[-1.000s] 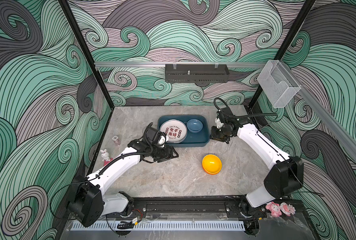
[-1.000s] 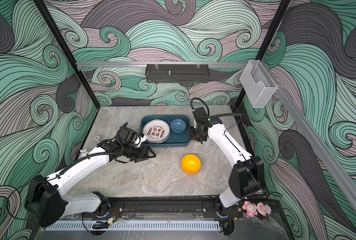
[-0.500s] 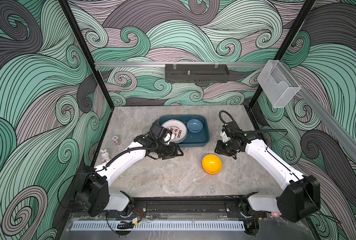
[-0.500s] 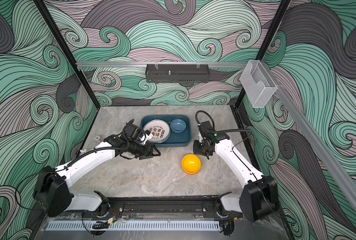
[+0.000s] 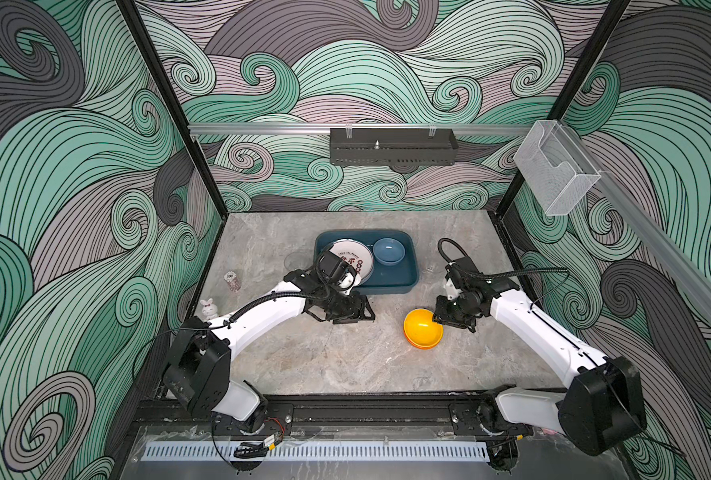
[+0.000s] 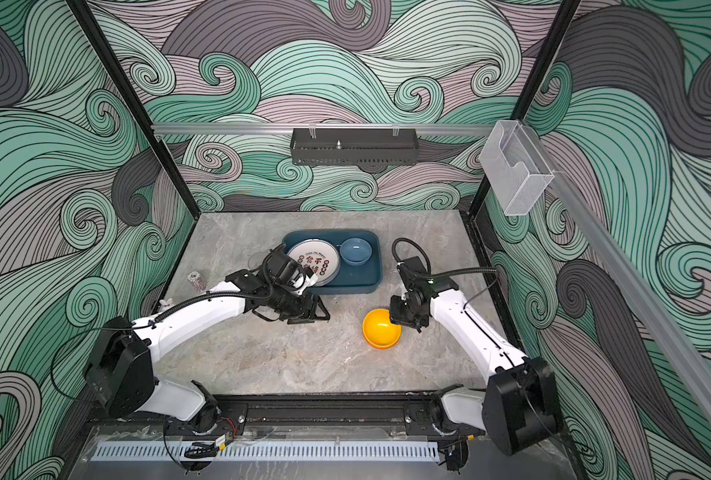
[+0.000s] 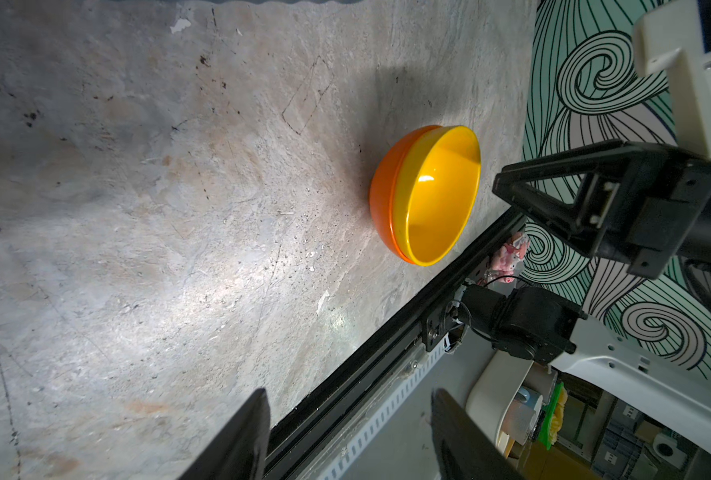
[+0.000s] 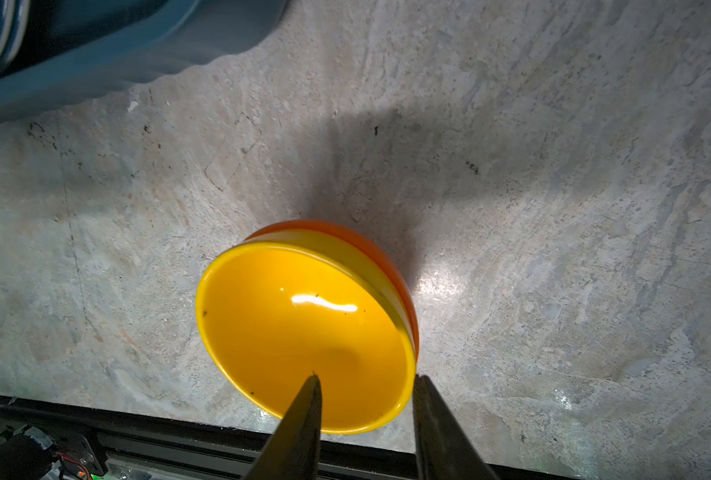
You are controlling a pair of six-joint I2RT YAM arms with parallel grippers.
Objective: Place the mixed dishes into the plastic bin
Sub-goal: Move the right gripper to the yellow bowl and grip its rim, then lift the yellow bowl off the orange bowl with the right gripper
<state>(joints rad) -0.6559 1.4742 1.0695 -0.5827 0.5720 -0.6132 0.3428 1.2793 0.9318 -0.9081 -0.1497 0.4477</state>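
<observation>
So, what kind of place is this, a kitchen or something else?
Probably a robot test cell, not a kitchen: left arm and right arm on a front rail, wave-printed walls around the table, a yellow bowl staged near a plastic bin.

The left arm (image 5: 262,309) reaches in from its base with the elbow bent, and the left end effector (image 5: 360,318) points toward the middle, fingers spread wide and holding nothing. The right arm (image 5: 532,328) stretches inward too (wrist tipped downward), and the right end effector (image 8: 367,378) has its fingers parted by a narrower gap.
</observation>
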